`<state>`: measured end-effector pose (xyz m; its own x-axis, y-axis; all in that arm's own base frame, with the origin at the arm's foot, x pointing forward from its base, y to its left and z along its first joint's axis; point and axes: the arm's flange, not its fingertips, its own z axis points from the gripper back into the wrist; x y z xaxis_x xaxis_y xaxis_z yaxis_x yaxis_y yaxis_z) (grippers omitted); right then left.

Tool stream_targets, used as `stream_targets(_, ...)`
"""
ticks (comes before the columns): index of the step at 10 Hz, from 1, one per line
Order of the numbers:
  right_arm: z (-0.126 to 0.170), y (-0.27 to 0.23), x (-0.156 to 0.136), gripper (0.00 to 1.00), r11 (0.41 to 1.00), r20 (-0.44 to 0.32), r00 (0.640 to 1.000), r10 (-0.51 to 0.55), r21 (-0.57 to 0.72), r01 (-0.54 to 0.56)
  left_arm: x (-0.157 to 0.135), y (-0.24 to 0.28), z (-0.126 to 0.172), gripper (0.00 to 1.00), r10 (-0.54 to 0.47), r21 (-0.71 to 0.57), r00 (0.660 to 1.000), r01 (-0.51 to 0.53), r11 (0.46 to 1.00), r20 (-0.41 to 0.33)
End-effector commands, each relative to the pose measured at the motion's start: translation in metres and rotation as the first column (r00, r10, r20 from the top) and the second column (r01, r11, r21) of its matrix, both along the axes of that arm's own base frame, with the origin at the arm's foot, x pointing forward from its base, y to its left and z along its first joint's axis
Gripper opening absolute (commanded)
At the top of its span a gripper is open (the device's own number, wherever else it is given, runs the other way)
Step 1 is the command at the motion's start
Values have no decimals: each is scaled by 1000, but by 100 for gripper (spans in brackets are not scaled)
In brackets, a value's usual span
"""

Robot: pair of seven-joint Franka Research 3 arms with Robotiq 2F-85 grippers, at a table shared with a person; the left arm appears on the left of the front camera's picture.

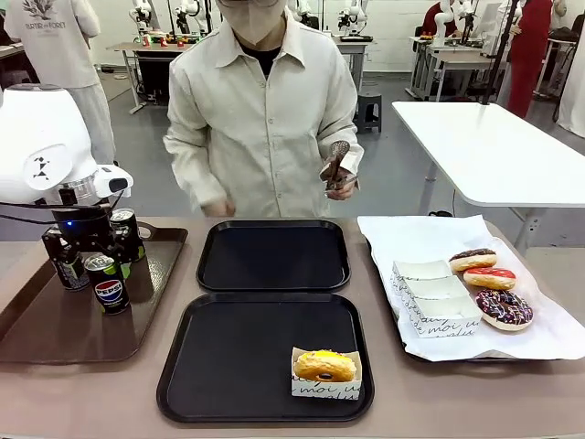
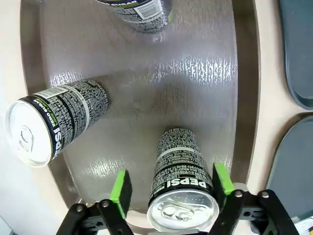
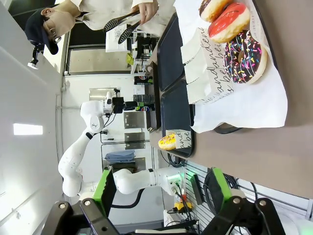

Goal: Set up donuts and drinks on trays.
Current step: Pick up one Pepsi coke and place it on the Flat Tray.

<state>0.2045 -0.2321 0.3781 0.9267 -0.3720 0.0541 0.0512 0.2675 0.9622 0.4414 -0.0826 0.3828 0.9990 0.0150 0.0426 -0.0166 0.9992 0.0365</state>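
The left gripper (image 2: 171,180) is closing around an upright Pepsi can (image 2: 180,161) on the brown tray (image 2: 146,112). Its green pads (image 2: 221,178) are on both sides of the can, though they do not both press yet. Best to lift it straight up, clear of the neighbour can (image 2: 58,122), then set it on the near black tray (image 1: 228,357) beside the yellow donut (image 1: 324,366). The right gripper (image 3: 159,191) is spread and empty.
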Motion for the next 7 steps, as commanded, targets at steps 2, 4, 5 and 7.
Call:
stream_targets(2, 0, 0, 0, 100, 1000, 16, 1000, 3, 3, -3, 4, -5, 1, 0, 21, 28, 999, -22, 999, 28)
stream_targets(4, 0, 0, 0, 100, 1000, 16, 1000, 3, 3, -3, 3, -3, 8, 0, 45, 2, 999, -45, 999, 17)
stream_targets(5, 0, 0, 0, 100, 1000, 16, 1000, 3, 3, -3, 0, -1, 17, 14, 61, -14, 998, -61, 998, 12)
stream_targets(7, 0, 0, 0, 100, 1000, 16, 1000, 3, 3, -3, -16, -4, 55, 0, 98, -31, 995, -97, 995, 37)
